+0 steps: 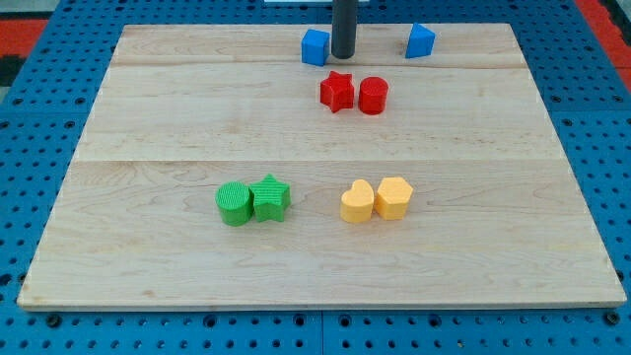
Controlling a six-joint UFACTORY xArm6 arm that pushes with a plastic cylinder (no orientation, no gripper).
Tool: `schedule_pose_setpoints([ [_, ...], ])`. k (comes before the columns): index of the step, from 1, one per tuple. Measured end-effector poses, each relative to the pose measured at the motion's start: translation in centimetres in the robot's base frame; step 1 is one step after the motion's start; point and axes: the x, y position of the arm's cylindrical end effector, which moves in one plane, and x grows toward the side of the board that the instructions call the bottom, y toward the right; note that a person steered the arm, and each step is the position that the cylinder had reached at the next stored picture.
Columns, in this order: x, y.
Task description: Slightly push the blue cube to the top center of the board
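Note:
The blue cube (315, 46) sits near the top edge of the wooden board (148, 118), just left of centre. My tip (342, 56) is the lower end of the dark rod, standing right beside the cube's right side, close to or touching it. A second blue block (420, 40), wedge-like in shape, lies further to the view's right along the top edge.
A red star (337, 92) and a red cylinder (373, 96) lie just below my tip. A green cylinder (234, 204) and a green star (270, 198) sit lower left. Two yellow blocks, a heart-like one (357, 201) and a hexagonal one (393, 197), sit lower centre.

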Motion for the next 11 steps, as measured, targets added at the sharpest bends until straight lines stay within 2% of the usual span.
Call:
schedule_pose_setpoints([
  [2, -0.8, -2.8],
  [3, -1.3, -0.9],
  [4, 0.2, 2.4],
  [5, 0.7, 1.5],
  [7, 2.6, -4.0],
  [8, 2.6, -6.6],
  [9, 1.2, -6.8],
  [10, 1.0, -6.3],
  [11, 2.3, -0.3],
])
